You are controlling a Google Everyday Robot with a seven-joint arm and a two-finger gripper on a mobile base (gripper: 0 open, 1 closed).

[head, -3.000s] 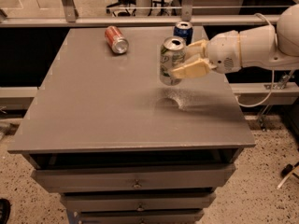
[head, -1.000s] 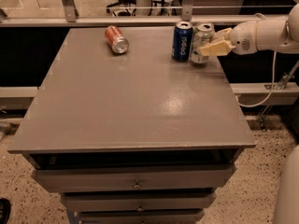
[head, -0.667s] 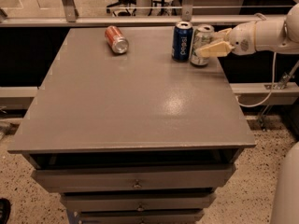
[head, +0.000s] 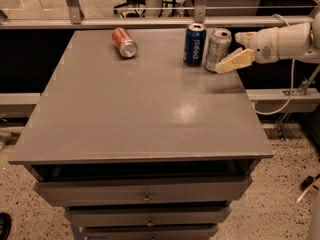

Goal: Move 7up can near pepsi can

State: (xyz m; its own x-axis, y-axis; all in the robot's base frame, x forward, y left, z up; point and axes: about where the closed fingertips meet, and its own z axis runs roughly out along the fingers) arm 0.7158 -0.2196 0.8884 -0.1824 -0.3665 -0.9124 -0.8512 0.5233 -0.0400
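Note:
The silver-green 7up can [head: 217, 48] stands upright at the back right of the grey table [head: 140, 109]. It is just right of the dark blue pepsi can [head: 194, 44], which is also upright, and the two are almost touching. My gripper [head: 226, 64] reaches in from the right. It is open, with its cream fingers [head: 236, 60] by the lower right side of the 7up can, and it holds nothing.
A red-orange can [head: 124, 42] lies on its side at the back left of the table. A metal rail [head: 150, 22] runs behind the table. Drawers [head: 145, 194] sit under the front edge. My white arm [head: 285, 40] hangs past the table's right edge.
The gripper carried the 7up can from mid-table to the back right beside the pepsi can. Over the last second it let go and drew slightly back and down.

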